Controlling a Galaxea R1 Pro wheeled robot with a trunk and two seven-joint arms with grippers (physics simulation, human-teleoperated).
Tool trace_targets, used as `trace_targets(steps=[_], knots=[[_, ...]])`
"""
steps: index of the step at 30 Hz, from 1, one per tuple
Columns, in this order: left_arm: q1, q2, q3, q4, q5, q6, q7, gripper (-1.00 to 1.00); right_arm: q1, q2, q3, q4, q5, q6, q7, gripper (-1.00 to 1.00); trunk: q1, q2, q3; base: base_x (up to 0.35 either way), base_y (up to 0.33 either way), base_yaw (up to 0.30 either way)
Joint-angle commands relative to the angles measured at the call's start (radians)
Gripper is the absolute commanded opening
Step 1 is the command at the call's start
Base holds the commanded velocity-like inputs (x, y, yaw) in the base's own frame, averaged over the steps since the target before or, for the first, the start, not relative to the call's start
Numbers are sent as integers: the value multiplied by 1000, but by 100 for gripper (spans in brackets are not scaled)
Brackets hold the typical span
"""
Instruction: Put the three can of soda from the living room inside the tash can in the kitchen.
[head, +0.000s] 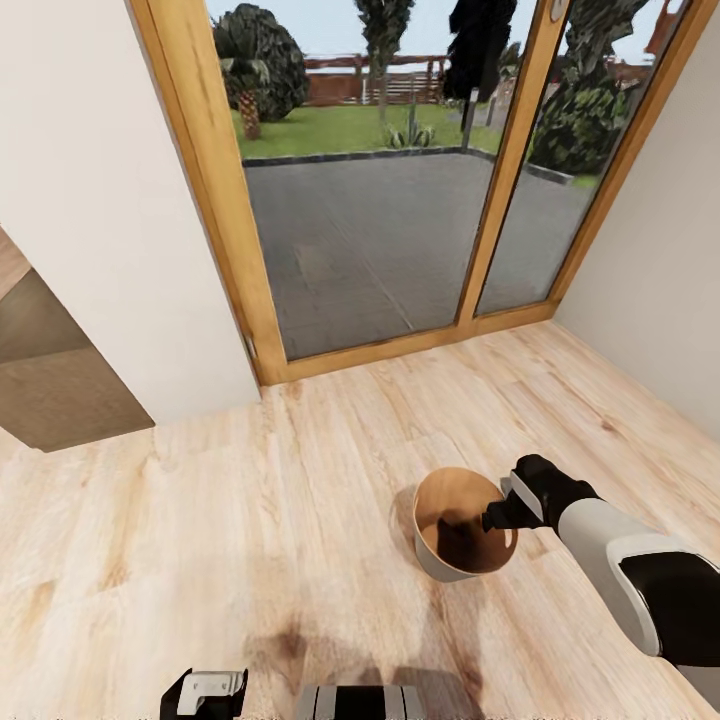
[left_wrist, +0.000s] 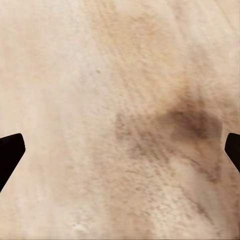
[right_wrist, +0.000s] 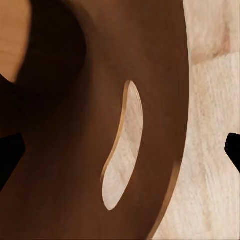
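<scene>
The tash can (head: 440, 560), a small round bin, pale grey outside and coppery brown inside, stands on the wood-plank floor to the right of centre. My right gripper (head: 493, 519) hangs over its right rim, pointing into it. In the right wrist view that gripper (right_wrist: 120, 155) is open with nothing between its fingertips, and the bin's brown inner wall (right_wrist: 75, 165) with a handle slot (right_wrist: 122, 150) is close in front. My left gripper (head: 205, 692) is low at the near edge; the left wrist view shows it (left_wrist: 120, 155) open over bare floor. The cans of soda are out of view.
A wood-framed glass sliding door (head: 500, 180) to a paved yard fills the far side. White walls stand at left (head: 90, 200) and right (head: 660, 280). A brown cabinet (head: 50, 380) juts in at far left. Light plank floor (head: 250, 500) surrounds the bin.
</scene>
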Motion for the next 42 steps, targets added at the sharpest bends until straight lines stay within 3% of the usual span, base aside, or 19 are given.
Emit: trace_targets(steps=[1, 13, 14, 37, 42], knots=[[0, 0, 0, 0, 0, 0, 0, 100, 0, 0, 0, 0, 0, 0, 0, 100, 0, 0, 0, 0, 0, 0], [0, 0, 0, -1, 0, 0, 0, 100, 0, -2, 0, 0, 0, 0, 0, 100, 0, 0, 0, 0, 0, 0], [0, 0, 0, -1, 0, 0, 0, 100, 1, -2, 0, 0, 0, 0, 0, -100, 0, 0, 0, 0, 0, 0], [0, 0, 0, -1, 1, 0, 0, 100, 1, -3, -1, 0, 0, -4, 0, -100, 0, 0, 0, 0, 0, 0], [1, 0, 0, -6, -1, 1, 1, 100, 4, 7, 0, 14, -2, -72, 0, -100, -1, 0, 4, 0, 0, 0]])
